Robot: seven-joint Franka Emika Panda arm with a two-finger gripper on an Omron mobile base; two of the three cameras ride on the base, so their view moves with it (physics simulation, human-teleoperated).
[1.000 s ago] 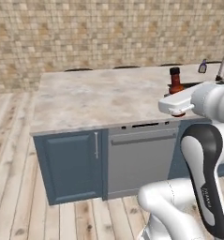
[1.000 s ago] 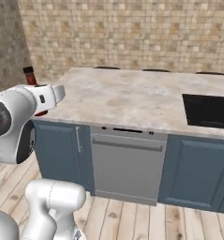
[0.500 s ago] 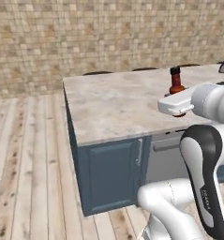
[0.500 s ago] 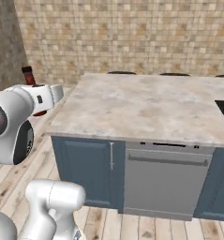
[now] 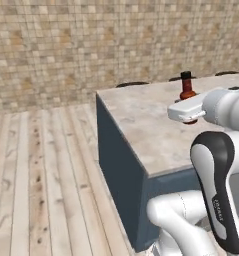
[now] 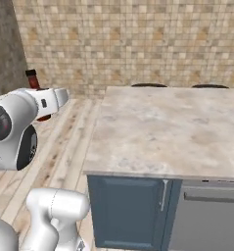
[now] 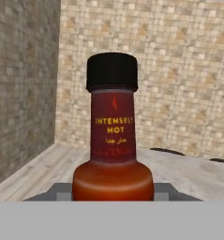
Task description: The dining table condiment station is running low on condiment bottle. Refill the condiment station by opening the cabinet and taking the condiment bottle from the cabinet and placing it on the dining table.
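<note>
- Short of the dining table [image 5: 141,125], the condiment bottle [image 7: 112,140] stands upright in the jaws, which are part-closed around its lower body.
- Since a second ago both base views have swung: the desk's dishwasher front has left the left view, and its end face and the plank floor [image 5: 41,175] have come in. That is the base driving, not the things moving.
- The gripper [image 5: 190,113] has kept its hold throughout.
- Carrying is still under way; setting down on the marbled top likely remains.

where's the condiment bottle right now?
Held upright in the end effector: the bottle shows at right in the left base view, in front of the dining table; its black cap pokes above the hand at left in the right base view.
</note>
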